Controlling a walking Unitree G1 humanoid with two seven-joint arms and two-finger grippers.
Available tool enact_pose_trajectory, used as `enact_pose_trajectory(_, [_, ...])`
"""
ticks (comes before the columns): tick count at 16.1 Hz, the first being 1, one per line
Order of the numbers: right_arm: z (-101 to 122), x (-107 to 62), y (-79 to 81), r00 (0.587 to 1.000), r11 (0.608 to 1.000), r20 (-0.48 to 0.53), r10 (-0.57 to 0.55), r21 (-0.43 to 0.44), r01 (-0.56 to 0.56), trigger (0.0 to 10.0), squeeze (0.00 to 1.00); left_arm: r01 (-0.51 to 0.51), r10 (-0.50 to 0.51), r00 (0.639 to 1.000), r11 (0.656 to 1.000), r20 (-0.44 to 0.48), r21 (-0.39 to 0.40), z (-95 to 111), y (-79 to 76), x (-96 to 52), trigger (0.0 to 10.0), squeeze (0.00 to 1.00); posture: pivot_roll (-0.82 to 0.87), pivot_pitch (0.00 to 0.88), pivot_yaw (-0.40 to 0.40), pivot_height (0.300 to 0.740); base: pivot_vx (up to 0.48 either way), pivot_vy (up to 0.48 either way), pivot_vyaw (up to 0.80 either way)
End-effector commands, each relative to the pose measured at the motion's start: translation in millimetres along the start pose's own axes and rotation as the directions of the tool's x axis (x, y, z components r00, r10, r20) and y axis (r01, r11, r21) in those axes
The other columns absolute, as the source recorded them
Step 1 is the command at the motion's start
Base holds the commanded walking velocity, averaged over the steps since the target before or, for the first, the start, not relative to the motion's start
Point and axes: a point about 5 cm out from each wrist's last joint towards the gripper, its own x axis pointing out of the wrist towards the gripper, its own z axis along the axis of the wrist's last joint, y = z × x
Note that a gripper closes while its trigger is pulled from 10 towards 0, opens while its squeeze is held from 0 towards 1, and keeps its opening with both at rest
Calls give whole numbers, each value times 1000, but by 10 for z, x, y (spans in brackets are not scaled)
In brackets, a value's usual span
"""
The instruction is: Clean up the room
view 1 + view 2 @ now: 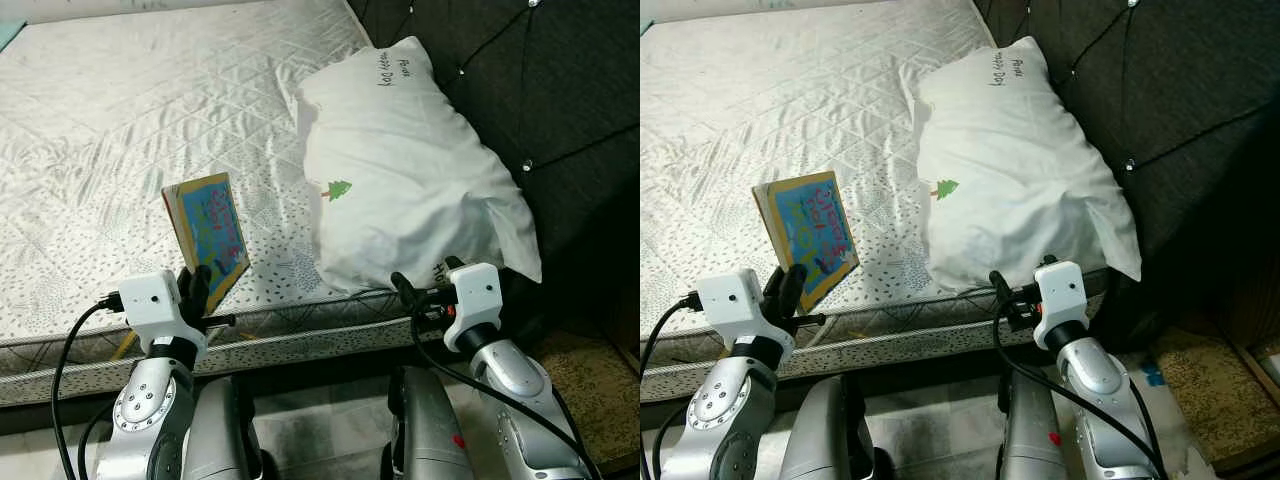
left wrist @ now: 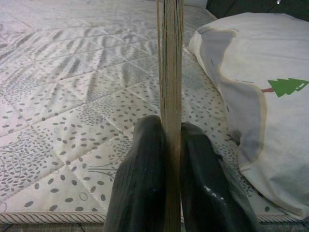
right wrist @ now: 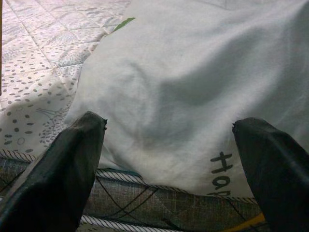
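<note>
Colourful blue book [image 1: 210, 235] upright on edge over mattress edge [image 1: 300, 318]

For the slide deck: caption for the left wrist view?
Left gripper shut on upright book above the mattress, pillow beside.

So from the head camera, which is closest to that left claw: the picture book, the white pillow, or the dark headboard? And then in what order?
Measured from the left gripper:
1. The picture book, clamped upright between its fingers at the mattress edge.
2. The white pillow, to the robot's right on the bed.
3. The dark headboard, behind the pillow, farthest right.
</note>
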Motion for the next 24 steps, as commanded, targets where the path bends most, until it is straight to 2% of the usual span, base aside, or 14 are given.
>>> enact_pose_trajectory(1, [-17, -12, 6, 1000, 1000, -10, -5, 1, 5, 10000, 0, -4, 4, 999, 1000, 47, 10, 83, 17, 12, 10000, 0, -138, 148, 42, 543, 0, 0, 0])
enact_pose_trajectory(9, [-24, -2, 0, 1000, 1000, -20, -15, -3, 14, 10000, 0, -7, 6, 999, 1000, 48, 6, 81, 13, 27, 10000, 0, -144, 150, 43, 543, 0, 0, 0])
enact_pose_trajectory(11, [-23, -10, -18, 1000, 1000, -24, -19, -14, 18, 10000, 0, -11, 11, 999, 1000, 49, -10, 73, 21, 78, 10000, 0, -159, 154, 39, 543, 0, 0, 0])
enact_pose_trajectory(15, [-27, -75, -80, 999, 999, -33, -22, -23, 22, 10000, 0, 4, 0, 997, 999, 80, -53, 152, 15, 295, 10000, 0, -190, 169, 22, 513, 0, 0, 0])
enact_pose_trajectory(17, [-20, -88, -108, 999, 999, -35, -26, -38, 25, 10000, 0, 17, -9, 997, 994, 79, -104, 160, -34, 360, 10000, 0, -197, 173, 18, 513, 0, 0, 0])
enact_pose_trajectory(18, [-13, -99, -136, 999, 998, -38, -30, -49, 28, 10000, 0, 43, -37, 999, 980, 39, -195, 134, -150, 447, 10000, 0, -210, 177, 13, 513, 0, 0, 0])
enact_pose_trajectory(19, [-12, -101, -140, 999, 998, -38, -30, -51, 28, 10000, 0, 48, -44, 999, 978, 23, -204, 119, -172, 461, 10000, 0, -210, 177, 13, 513, 0, 0, 0])
enact_pose_trajectory(21, [-2, -122, -182, 998, 997, -42, -40, -68, 37, 10000, 0, 35, -64, 995, 937, -72, -348, 11, -268, 489, 10000, 0, -223, 180, 10, 513, 0, 0, 0])
enact_pose_trajectory(23, [-8, -135, -203, 998, 996, -45, -45, -75, 42, 10000, 0, 48, -97, 990, 916, -105, -399, 3, -349, 478, 10000, 0, -226, 182, 8, 513, 0, 0, 0])
enact_pose_trajectory(24, [-14, -141, -204, 998, 996, -48, -47, -78, 43, 10000, 0, 62, -129, 984, 894, -121, -444, 28, -418, 467, 10000, 0, -226, 182, 8, 513, 0, 0, 0])
